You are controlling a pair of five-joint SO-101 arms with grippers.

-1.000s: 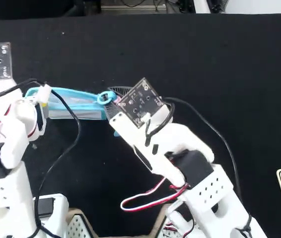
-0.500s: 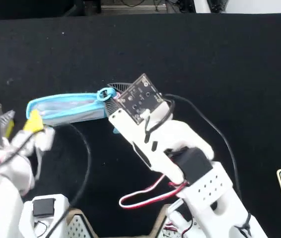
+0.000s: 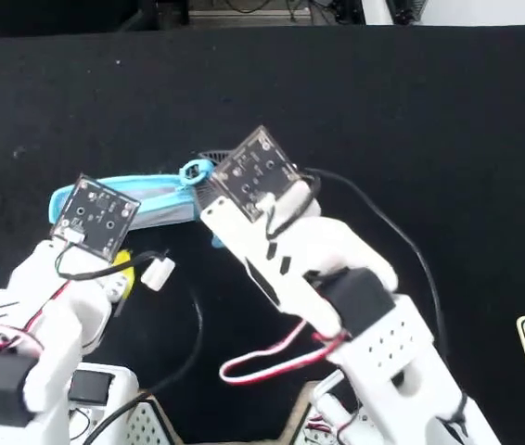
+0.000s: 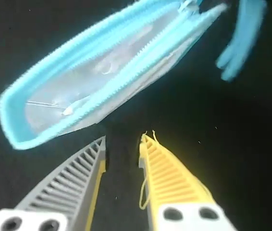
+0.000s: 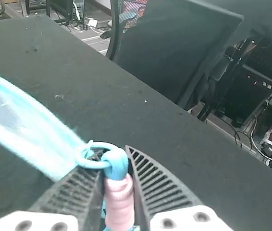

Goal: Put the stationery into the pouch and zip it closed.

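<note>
— Where is the pouch (image 3: 156, 199)?
— Held above the black tabletop (image 3: 383, 111), near its left edge, with the zip open.
— And the grippers?
— The right gripper (image 5: 113, 159) pinches the zip pull (image 5: 119, 192). The left gripper (image 4: 121, 144), just beside the pouch, is open a little.

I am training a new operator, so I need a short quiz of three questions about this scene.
1. True or false: the left gripper holds a pen.
2. The pouch is held above: A a white tray; B a black table; C a wooden shelf.
3. Fill in: the zip pull is clamped by the ____ gripper.

Key: 1 false, it is open and empty. 2 B. 3 right; the right gripper is shut on it.
</note>
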